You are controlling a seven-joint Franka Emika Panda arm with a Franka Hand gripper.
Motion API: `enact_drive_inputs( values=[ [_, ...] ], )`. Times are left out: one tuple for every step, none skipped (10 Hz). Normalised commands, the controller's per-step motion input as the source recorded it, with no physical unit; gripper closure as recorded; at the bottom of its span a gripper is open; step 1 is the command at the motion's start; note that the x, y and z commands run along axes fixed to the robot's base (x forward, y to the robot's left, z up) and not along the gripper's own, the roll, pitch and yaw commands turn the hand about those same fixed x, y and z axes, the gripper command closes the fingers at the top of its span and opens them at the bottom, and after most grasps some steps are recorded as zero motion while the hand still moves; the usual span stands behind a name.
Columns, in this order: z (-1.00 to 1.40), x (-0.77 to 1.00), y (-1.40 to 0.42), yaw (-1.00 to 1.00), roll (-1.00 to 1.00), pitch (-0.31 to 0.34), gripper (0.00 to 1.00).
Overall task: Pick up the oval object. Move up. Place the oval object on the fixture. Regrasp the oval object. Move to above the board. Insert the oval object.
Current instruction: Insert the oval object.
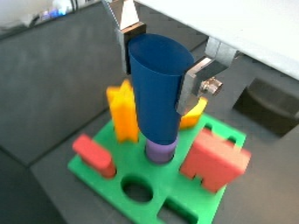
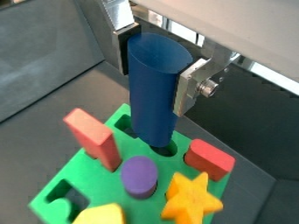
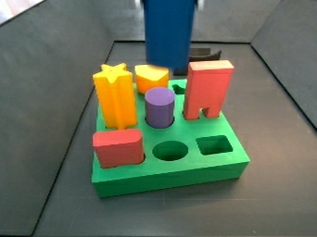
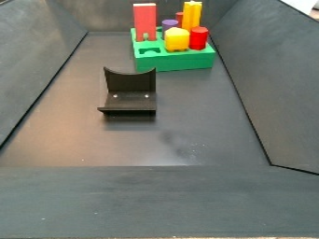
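Your gripper (image 1: 158, 70) is shut tight on the blue peg (image 1: 156, 87). You can see a silver finger (image 2: 194, 80) pressed on its side in both wrist views. The peg stands straight up and down, long way pointing at the board (image 3: 186, 171).

Go left to right across the board in a side view: first the yellow star (image 3: 114, 93) and the red block (image 3: 118, 148), then the purple peg (image 3: 158, 107), then the tall red piece (image 3: 210, 89). The blue peg hangs high above the board.

What matters next is how the peg's bottom lines up with its hole. In a wrist view the tip looks like it is at a hole (image 2: 162, 147) just behind the purple peg. It is still above the board, so it needs to go straight down.

You can see the hole's whole edge in a side view. The gripper is cut off at the top of a side view. The fixture (image 4: 127, 92) sits empty on the floor, well apart from the board.
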Motion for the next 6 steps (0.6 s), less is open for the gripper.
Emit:
enact_drive_inputs(
  values=[
    [-0.85,0.2,-0.4,0.19,0.1,-0.139,1.0],
    [-0.87,0.22,-0.34,0.21,0.1,-0.133,1.0],
    [-0.81,0.07,-0.25,0.23,0.13,-0.127,1.0],
    [-0.71,0.0,-0.09,0.27,0.11,-0.143,1.0],
    [-0.75,0.0,-0.03,0.37,0.04,-0.147,1.0],
    [-0.75,0.0,-0.02,0.41,0.0,-0.163,1.0]
  ],
)
